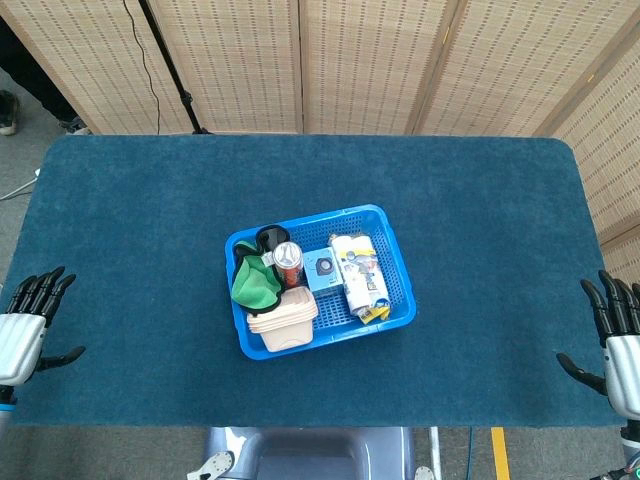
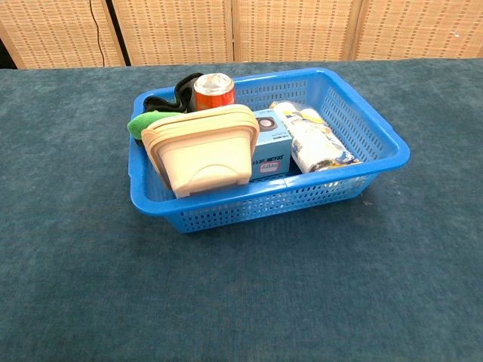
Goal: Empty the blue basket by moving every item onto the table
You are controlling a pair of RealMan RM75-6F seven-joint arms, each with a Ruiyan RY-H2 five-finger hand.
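The left hand (image 1: 25, 325) hangs at the near left edge of the surface (image 1: 130, 220), its dark fingers spread and pointing away from the robot, thumb jutting out to the side, holding nothing. The right hand (image 1: 615, 335) mirrors it at the near right edge, fingers likewise apart and empty, thumb angled inward. Both hands sit well apart from the basket and show only in the head view; the chest view catches neither.

The blue basket (image 1: 395, 265) stands near the middle of the surface, turned slightly askew, and it is still full. At its near left end a beige lidded container (image 2: 202, 151) leans tilted on edge against the wall. Behind it lies a green cloth (image 1: 255, 283), and beyond that a dark black item (image 1: 270, 238) in the far left corner, too hidden to name. A red can (image 2: 213, 90) stands upright beside the cloth, its silver top showing. A small light blue box (image 2: 270, 147) sits in the middle, touching the container, and a white printed packet (image 2: 313, 139) lies lengthwise along the right side.

The surface is covered in dark teal felt with rounded far corners. Behind it stand woven wicker screen panels (image 1: 370, 60), with a black stand leg and cable (image 1: 170, 60) at the left on a grey floor.
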